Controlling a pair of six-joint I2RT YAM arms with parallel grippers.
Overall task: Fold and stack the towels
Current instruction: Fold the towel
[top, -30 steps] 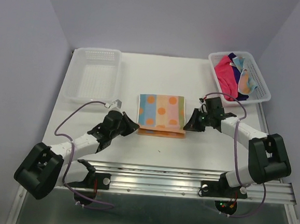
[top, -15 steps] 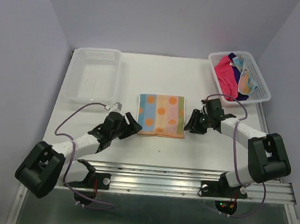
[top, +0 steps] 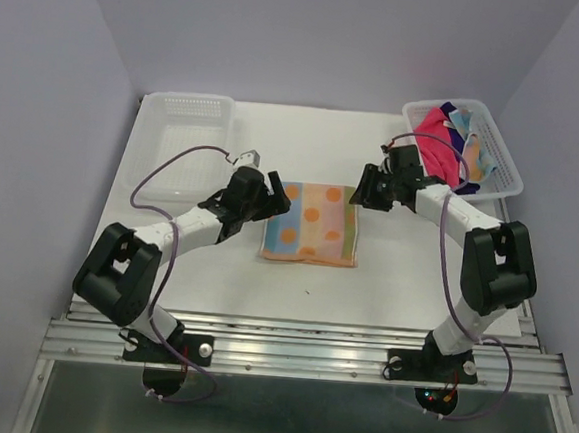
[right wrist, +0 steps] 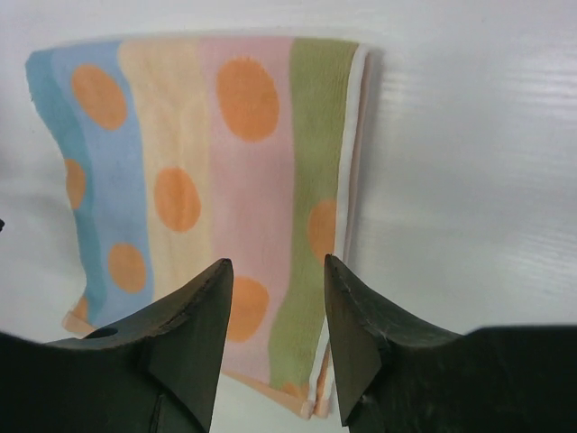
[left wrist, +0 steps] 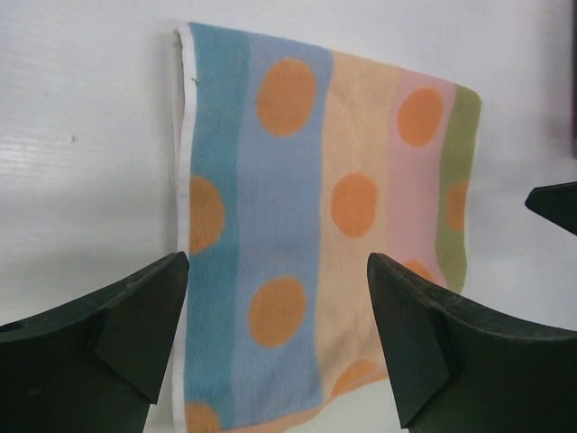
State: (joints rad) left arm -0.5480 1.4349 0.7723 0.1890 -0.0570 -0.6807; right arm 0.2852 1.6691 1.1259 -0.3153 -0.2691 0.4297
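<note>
One striped towel (top: 311,223) lay folded flat mid-worktop (top: 385,274). The left tool (left wrist: 278,266) hovered at its left edge, jaws wide apart and empty. The right tool (right wrist: 277,266) hung by its right edge, jaws partly apart, holding nothing. The other towels (top: 444,140) sat crumpled in the right basket (top: 506,173). By my reading, one fold was finished; three towels and all the stacking remained.

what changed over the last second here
Both grippers opened and let go of the towel's near edge. The left gripper moved away from the bases to the far left side of the towel; the right gripper moved to its far right corner. The towel stayed folded in place, and the left basket and right basket did not move.
</note>
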